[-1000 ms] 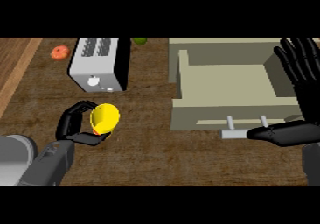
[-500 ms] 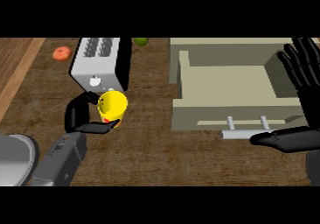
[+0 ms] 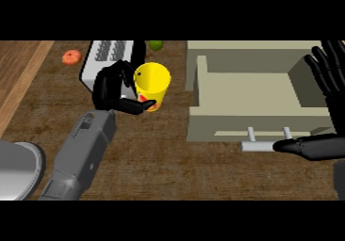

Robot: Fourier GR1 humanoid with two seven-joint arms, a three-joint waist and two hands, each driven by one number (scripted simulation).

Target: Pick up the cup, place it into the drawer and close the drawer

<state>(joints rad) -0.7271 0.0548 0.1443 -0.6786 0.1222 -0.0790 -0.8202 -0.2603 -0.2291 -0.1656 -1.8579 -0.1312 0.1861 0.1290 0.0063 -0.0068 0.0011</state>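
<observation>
One dark brown counter with a rough wood grain fills most of the head view, and along its far left side runs a strip of lighter wooden boards. One open drawer, beige with pale walls, sits at the right of the counter, its inside bare, and one grey bar handle juts out from its near front panel on two short posts.

One yellow cup is in view, just left of the drawer's left wall, with red marks low on its side. The left hand has its black fingers curled round the cup from the left, the thumb crossing under its lower part, so the cup is held and partly hidden. Whether the cup touches the counter cannot be told. The grey left forearm runs from the near left edge up to that hand.

One silver toaster with dark slots stands behind the hand, at the far left. One orange-red round fruit lies to the left of the toaster, and one green fruit shows at the far edge, just right of the toaster.

The right hand shows at the right edge, over the drawer's right side, fingers straight and spread, holding nothing; its thumb lies near the right end of the handle.
</observation>
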